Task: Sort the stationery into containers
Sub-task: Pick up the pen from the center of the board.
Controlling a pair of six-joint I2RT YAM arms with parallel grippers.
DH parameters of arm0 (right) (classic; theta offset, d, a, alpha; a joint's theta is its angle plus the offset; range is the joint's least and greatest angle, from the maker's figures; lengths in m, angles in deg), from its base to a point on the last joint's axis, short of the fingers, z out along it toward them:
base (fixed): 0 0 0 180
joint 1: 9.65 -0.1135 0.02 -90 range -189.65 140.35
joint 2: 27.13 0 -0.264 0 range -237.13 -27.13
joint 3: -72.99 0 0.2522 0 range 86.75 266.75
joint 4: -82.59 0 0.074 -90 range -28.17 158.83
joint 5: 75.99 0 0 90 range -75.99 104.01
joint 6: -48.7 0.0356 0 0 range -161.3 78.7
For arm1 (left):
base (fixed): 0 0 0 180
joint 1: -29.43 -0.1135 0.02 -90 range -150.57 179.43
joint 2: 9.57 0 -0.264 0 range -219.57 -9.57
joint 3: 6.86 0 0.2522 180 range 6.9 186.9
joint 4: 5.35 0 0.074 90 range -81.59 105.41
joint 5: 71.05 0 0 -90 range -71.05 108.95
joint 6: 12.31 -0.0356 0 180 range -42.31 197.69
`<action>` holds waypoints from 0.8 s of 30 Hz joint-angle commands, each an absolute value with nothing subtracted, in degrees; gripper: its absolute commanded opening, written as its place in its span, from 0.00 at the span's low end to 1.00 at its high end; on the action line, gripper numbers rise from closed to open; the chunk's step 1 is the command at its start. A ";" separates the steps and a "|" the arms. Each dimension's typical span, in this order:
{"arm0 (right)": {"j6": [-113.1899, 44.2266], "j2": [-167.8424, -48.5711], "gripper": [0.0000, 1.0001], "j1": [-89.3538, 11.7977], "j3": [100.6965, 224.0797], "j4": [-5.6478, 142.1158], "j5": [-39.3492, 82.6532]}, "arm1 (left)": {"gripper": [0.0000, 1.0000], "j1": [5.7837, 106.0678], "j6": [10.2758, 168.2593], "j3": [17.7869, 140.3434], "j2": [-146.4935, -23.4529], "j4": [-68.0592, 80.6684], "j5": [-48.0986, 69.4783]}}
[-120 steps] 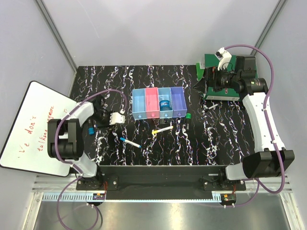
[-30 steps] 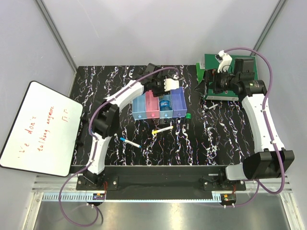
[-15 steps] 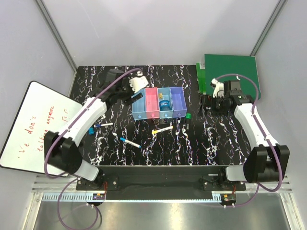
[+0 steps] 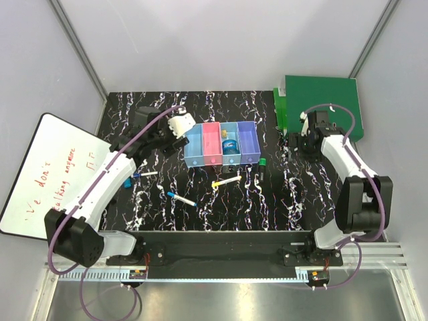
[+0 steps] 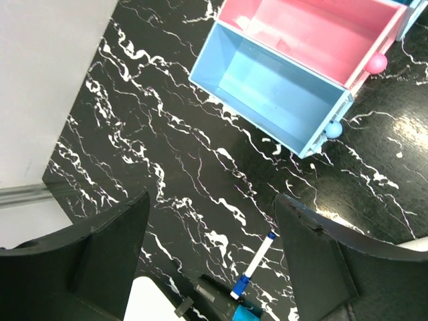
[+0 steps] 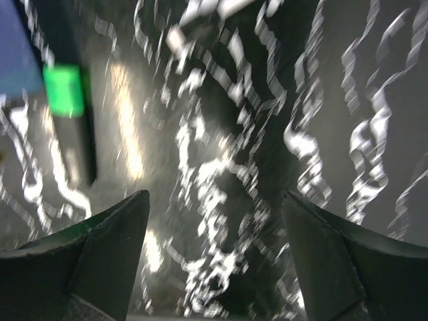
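Observation:
The four joined bins [image 4: 221, 142] stand mid-table: light blue, pink, light blue, purple. A round blue object [image 4: 231, 146] lies in the third bin. My left gripper [image 4: 175, 132] is open and empty, just left of the bins; its view shows the light blue bin [image 5: 267, 93], the pink bin [image 5: 314, 33] and a blue-tipped white marker [image 5: 254, 264] below. A yellow-and-white pen [image 4: 226, 180], a blue-capped white marker [image 4: 182, 198] and a green-capped dark marker [image 4: 263, 166] lie in front of the bins. My right gripper [image 4: 297, 142] is open and empty over the table right of the bins. Its blurred view shows the green cap [image 6: 65, 90].
A big green folder [image 4: 321, 100] lies at the back right, behind the right gripper. A whiteboard with red writing [image 4: 53, 177] overhangs the table's left edge. A teal cap [image 4: 126, 180] and a white marker [image 4: 144, 174] lie near it.
My left arm has swung back from over the bins to their left side. My right gripper has come off the green folder down over the table.

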State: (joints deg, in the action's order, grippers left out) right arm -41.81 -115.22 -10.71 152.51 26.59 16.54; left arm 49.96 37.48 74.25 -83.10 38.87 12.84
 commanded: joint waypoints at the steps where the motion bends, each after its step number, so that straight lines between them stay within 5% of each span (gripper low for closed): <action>1: -43.94 -118.17 0.83 -10.44 157.06 31.47 12.42 | 0.81 49.47 37.96 73.43 -81.73 38.29 13.94; 24: -36.99 -140.06 0.74 -11.93 172.36 33.23 8.21 | 0.81 47.18 33.83 70.09 -76.98 38.64 11.92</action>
State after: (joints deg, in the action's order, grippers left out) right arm -38.25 -139.74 -10.82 169.62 31.81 10.31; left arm 47.93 34.42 70.05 -78.23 39.89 13.08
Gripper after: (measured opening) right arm 0.743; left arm 0.809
